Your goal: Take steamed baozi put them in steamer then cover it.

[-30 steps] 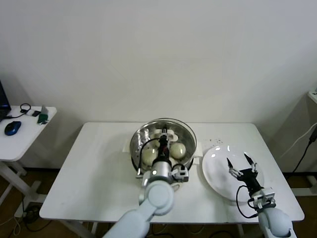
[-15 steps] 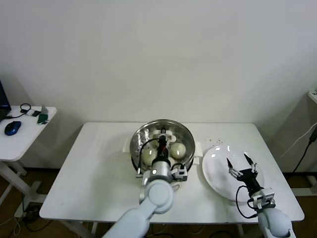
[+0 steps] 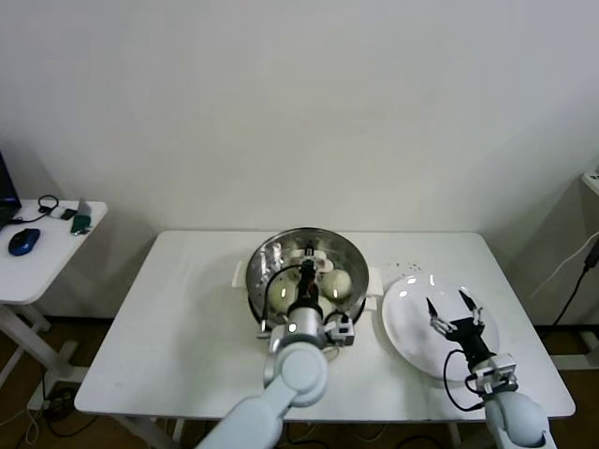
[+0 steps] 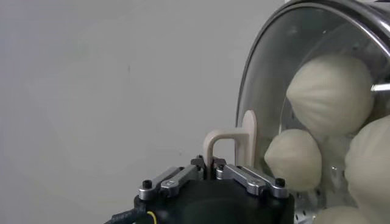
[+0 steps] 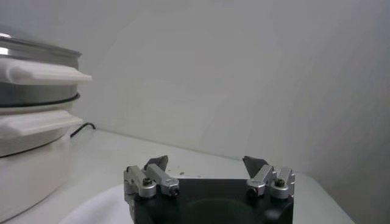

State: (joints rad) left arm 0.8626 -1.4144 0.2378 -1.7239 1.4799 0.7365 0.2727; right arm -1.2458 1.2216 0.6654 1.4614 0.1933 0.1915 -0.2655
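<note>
The shiny steamer [image 3: 265, 265] stands at the table's middle back, with off-white steamed baozi [image 3: 339, 281] inside. The clear glass cover [image 4: 271, 67] sits over the pot, and several baozi [image 4: 329, 91] show through it. My left gripper [image 3: 307, 263] is above the steamer, shut on the cover's white handle [image 4: 230, 143]. My right gripper [image 3: 453, 314] hangs open over the white plate [image 3: 404, 309] at the right, with nothing between its fingers [image 5: 156, 163].
The steamer's white side handles [image 5: 42, 72] and base [image 5: 27, 152] lie to one side of the right gripper. A side table at far left carries a blue mouse [image 3: 23, 240] and small items. The table's left half [image 3: 178, 318] is bare white.
The left gripper and the cover handle have come down slightly toward the steamer. The right arm has barely moved.
</note>
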